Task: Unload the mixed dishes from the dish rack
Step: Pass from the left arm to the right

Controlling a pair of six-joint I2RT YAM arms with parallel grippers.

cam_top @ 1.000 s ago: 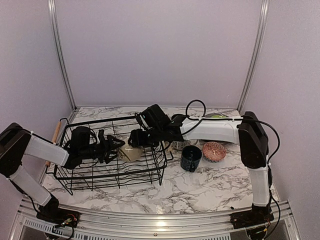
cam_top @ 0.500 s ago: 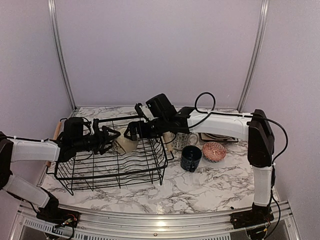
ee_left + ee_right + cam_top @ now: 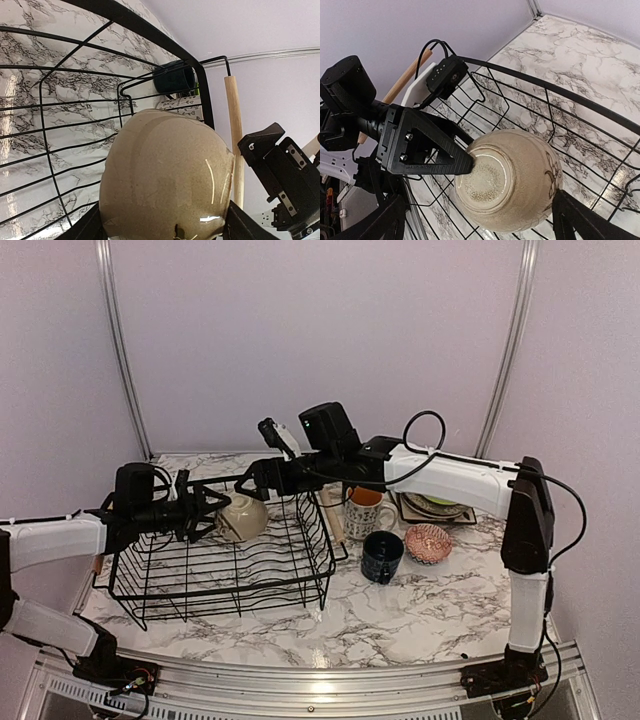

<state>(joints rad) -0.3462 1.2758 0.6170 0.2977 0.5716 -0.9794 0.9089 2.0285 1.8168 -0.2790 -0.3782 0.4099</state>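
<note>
Tan mug [image 3: 243, 517]: held in the air over the right part of the dish rack [image 3: 222, 587], about at the height of its top rim, lying on its side with the base turned toward the right arm.
Left hand [image 3: 208, 517]: closed on the tan mug. In the left wrist view the mug fills the space between both fingers [image 3: 82, 230], and the right wrist view shows one black finger pressed against the mug's side.
Right hand [image 3: 250, 483]: wide open, just beside the mug on its far side. Its fingers [image 3: 370, 222] stand at the two lower corners of the right wrist view with the mug between them; if they touch it, I cannot tell.
Dish rack: stands on the left half of the marble bench [image 3: 400, 610], with black wires under and around the mug.
Wooden handle [image 3: 234, 140]: on the rack's right end, to the right of the mug.
Patterned mug [image 3: 363, 512]: upright on the bench, just right of the rack.
Dark-blue mug [image 3: 382, 556]: in front of the patterned mug.
Reddish bowl [image 3: 428, 542]: beside the dark-blue mug, to its right.
Plates [image 3: 437, 506]: stacked behind the bowl, partly under the right arm, a lime-green one on top.
</note>
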